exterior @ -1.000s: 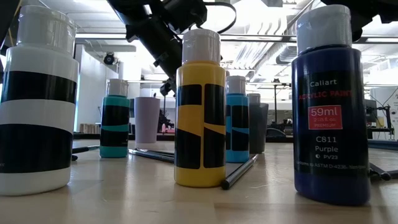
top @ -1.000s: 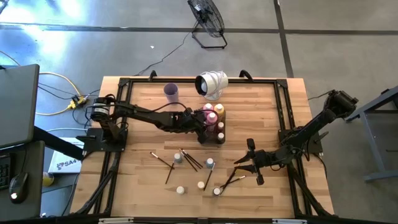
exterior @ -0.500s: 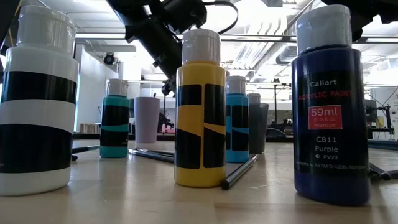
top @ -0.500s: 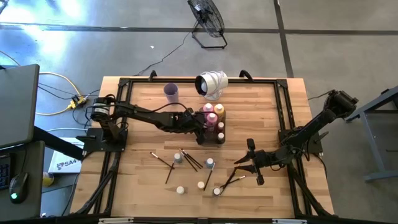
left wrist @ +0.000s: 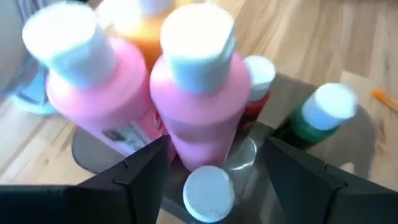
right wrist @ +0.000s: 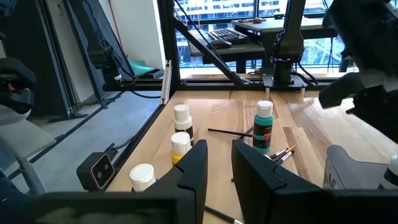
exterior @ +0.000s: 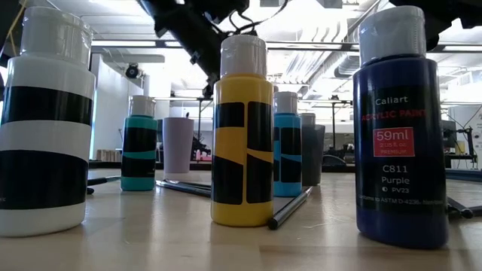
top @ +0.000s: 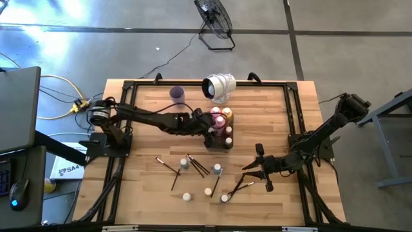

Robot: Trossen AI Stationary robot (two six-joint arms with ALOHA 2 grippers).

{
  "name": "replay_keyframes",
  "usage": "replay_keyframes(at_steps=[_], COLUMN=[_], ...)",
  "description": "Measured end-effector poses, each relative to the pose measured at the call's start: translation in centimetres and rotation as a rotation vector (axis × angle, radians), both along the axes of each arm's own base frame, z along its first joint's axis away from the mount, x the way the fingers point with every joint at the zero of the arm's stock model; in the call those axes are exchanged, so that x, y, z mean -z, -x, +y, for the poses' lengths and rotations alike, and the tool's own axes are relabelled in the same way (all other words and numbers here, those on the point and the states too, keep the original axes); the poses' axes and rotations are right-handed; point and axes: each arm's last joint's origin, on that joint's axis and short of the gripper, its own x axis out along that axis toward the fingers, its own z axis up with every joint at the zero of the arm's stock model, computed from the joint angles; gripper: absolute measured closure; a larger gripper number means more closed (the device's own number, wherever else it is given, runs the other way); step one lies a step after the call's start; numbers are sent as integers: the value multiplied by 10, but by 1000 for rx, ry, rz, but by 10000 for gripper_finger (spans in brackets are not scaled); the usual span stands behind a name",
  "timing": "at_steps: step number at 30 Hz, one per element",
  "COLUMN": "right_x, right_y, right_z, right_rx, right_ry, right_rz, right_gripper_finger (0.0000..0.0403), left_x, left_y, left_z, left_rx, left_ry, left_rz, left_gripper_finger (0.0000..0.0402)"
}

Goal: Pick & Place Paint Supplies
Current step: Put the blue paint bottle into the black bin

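Left gripper (top: 207, 127) at frame centre, over tray (left wrist: 348, 146) holding pink bottles (left wrist: 199, 106); fingers spread wide, nothing held, likely just dropping one off. Right gripper (top: 256, 169) lower right, narrow gap, empty, waiting near brushes (top: 239, 187). Loose bottles (top: 217, 169) lower centre.

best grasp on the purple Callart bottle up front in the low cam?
Grip the purple bottle across its straight body, at the label band, coming level from the side. It stands upright, its walls are parallel there, and the white cap is narrower and stepped. Watch the brush lying beside it.
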Motion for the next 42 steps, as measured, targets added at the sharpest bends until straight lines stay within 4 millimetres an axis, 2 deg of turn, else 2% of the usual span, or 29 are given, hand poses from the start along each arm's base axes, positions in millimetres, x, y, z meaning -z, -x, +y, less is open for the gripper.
replay_keyframes(at_steps=[4,10,14,17,21,24,29,33,36,42], right_x=[0,0,0,0,0,0,0,-1,-1,-2], right_y=[0,0,0,0,0,0,0,0,0,0], right_z=[0,0,0,0,0,0,0,0,0,-1], right_rx=[0,0,0,0,1,2,3,4,9,25], right_ry=[1,0,1,1,-11,-27,-28,-31,-32,-40], right_rz=[1,1,1,1,3,6,3,-1,-3,-15], right_gripper_finger=[339,339,339,339,339,339,339,339,339,339], left_x=[-22,-48,-48,-47,-37,-42,-46,-44,-36,-29], left_y=[-5,-5,2,3,3,14,45,79,103,148], left_z=[-1,-2,-2,-3,-9,-16,-32,-45,-58,-79], left_rx=[52,53,17,41,85,98,63,116,220,579], left_ry=[16,61,99,66,26,-36,-161,-183,-237,-349], left_rz=[-16,60,149,175,176,142,57,-55,-145,-400], left_gripper_finger=[148,148,148,148,148,148,148,148,148,148])
